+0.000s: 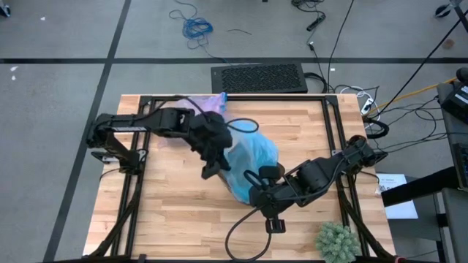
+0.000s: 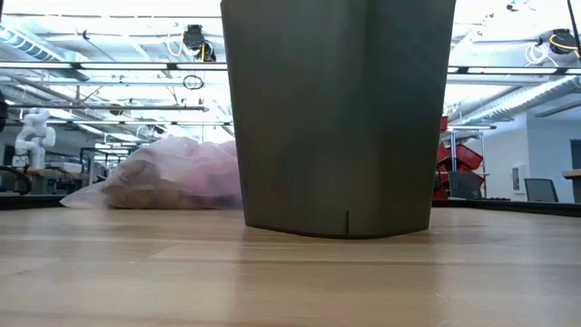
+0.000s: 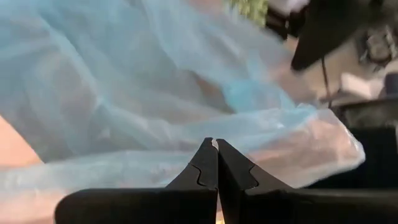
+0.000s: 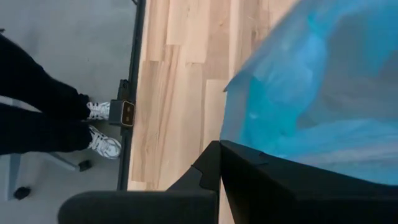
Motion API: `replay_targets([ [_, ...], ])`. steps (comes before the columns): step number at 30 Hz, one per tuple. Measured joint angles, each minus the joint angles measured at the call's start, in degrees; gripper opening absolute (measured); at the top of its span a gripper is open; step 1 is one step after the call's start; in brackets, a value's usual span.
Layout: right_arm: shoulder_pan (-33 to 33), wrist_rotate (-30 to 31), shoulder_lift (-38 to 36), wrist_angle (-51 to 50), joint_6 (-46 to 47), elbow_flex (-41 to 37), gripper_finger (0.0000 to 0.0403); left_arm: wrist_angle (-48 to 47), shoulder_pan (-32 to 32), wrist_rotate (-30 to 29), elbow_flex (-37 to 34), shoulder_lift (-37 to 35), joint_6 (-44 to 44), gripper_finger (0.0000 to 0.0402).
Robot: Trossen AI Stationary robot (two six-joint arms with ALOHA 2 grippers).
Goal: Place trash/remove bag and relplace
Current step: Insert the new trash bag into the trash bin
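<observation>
Lavender-pink bag point(image 1: 207, 104) lay at the table's point(image 1: 168, 212) far edge; both left gripper point(image 3: 216, 144) and right gripper point(image 4: 219, 144), fingers pressed together, met the light blue bag point(image 1: 252, 157).

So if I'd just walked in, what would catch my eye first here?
Probably the light blue plastic bag billowing at the middle of the wooden table, with the left gripper and right gripper both shut against it from either side. Behind it, near the table's far edge, lies a lavender-pink bag stuffed with brown trash. A dark bin fills the low view, and a spiky green plant sits at the near right corner.
</observation>
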Motion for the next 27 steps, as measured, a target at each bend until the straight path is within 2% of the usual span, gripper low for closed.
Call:
replay_targets([
  [4, 0.0, 1.4, -0.4, -0.9, 3.4, 0.0, 0.0, -4.4, -1.7, -1.2, 0.0, -0.1, 0.3, 0.0],
  [11, 1.0, 3.8, -1.3, -2.2, 8.9, 0.0, 0.0, -11.0, -5.0, -7.1, 0.0, -0.5, 0.3, 0.0],
  [20, 5.1, 9.2, -2.1, -4.5, 20.5, 0.0, 0.0, -9.0, -7.4, -12.6, -3.6, -0.6, -1.8, 0.0],
  [27, 8.0, 10.6, -0.1, -4.3, 25.7, 0.0, 0.0, -5.9, -7.4, -13.0, -4.6, -0.6, -4.5, 0.0],
])
